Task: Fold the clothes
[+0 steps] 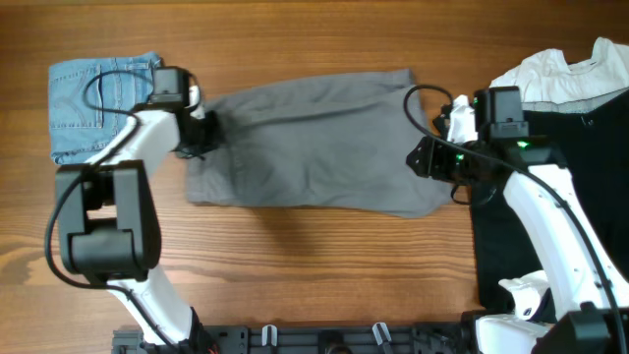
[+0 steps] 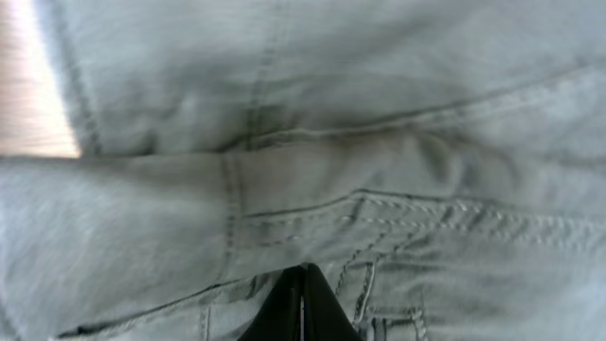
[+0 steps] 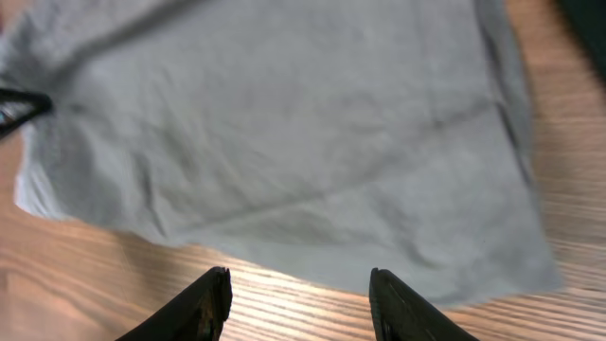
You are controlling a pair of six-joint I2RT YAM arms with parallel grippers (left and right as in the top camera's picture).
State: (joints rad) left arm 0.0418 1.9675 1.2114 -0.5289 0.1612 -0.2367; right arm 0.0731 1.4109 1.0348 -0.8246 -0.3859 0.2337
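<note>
There are four garments on the wooden table [image 1: 324, 256], and two arms work over them. One pair of grey shorts [image 1: 314, 143] lies flat in the middle of the table, lying lengthwise from left to right. One pair of light-blue denim shorts [image 1: 98, 103] lies at the far left corner, just beside the grey pair. At the right side there is one white garment [image 1: 570, 71] and, nearer the robot, one black garment [image 1: 545, 211].

The left gripper [image 2: 301, 308] is at the left end of the grey shorts, low on the cloth. In the left wrist view its two fingers are pressed together with only a thin line between them. Stitched seams and a raised fold of grey cloth fill the rest of the picture. It seems the fingers pinch the cloth, but the view is too close to be sure.

The right gripper [image 3: 298, 301] is at the right end of the shorts. Its two fingers [image 3: 213, 303] stand wide apart and hold nothing. They are above bare wood, just beside the near edge of the grey cloth.
</note>
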